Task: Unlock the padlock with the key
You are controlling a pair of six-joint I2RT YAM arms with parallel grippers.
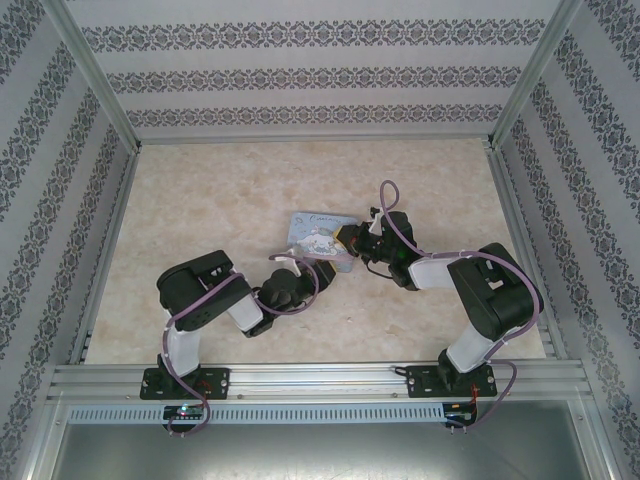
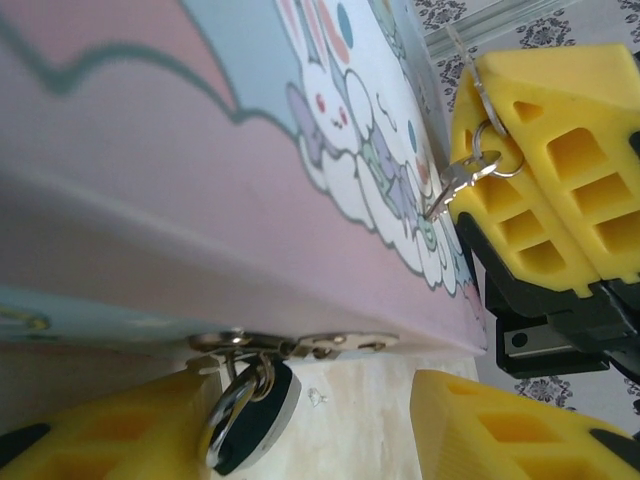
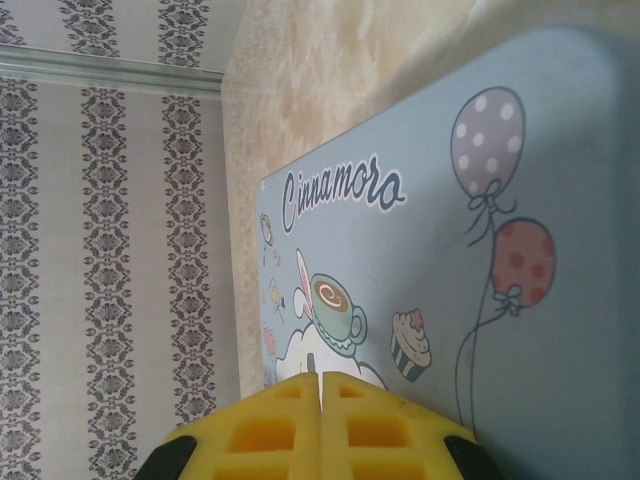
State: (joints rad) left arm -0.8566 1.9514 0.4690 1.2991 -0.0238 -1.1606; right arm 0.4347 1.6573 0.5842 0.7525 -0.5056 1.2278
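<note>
One padlock [image 2: 255,425] hangs off one tin [image 2: 150,150]; right gripper [image 3: 322,380] pinches one key [image 2: 450,186]

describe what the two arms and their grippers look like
The left arm and right arm are black with white segments and looping lilac cables. The left gripper and right gripper have blocky yellow fingers with rectangular recesses on black mounts.

The key [image 2: 450,190] is partly lost between the right gripper's [image 2: 487,165] closed pads. The padlock [image 2: 255,425] is blurred and edge-on, partly in front of the left gripper's [image 2: 320,435] pad. The tin [image 2: 150,150] runs off frame. From above, key and padlock are too small to tell.
</note>
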